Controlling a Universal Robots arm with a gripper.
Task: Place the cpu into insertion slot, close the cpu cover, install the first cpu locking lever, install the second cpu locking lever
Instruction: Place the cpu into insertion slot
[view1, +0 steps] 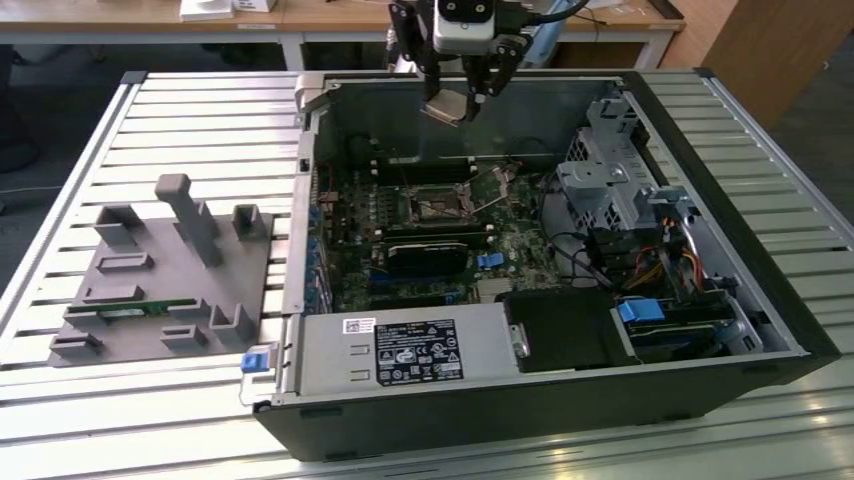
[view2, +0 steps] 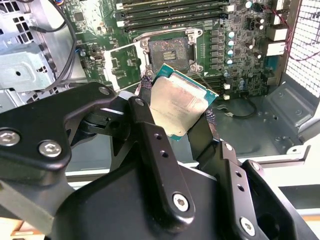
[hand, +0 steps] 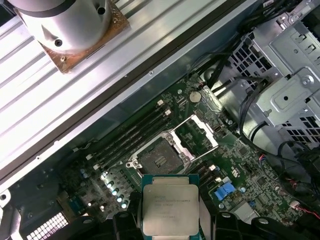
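Slatted aluminium table (view1: 200, 130) carries an open desktop computer case (view1: 534, 425) lying on its side, motherboard facing up, with a grey fixture tray (view1: 160, 290) on the exterior view's left.

The gripper (view1: 458, 100) hangs above the far wall of the case, clamped on the cpu (hand: 170, 207). Its two black fingers (view2: 145, 107) pinch opposite edges of the chip, and the metal top shows in both wrist views.

The insertion slot (hand: 159, 160) lies bare on the board, well below and apart from the chip, beside the memory slots (hand: 132, 135). The cpu cover (hand: 206, 131) stands swung open at one side of the socket. So the first step is not yet done: nothing is seated.

The second wrist view shows the chip held at a slant between the fingers, though the camera angle may account for part of that.

My judgement of the hazards:
- A chip that meets the socket tilted or turned could bend the contacts.
- An edge grip this thin could let it slip.
- The fingers could strike the raised cover on a careless approach.
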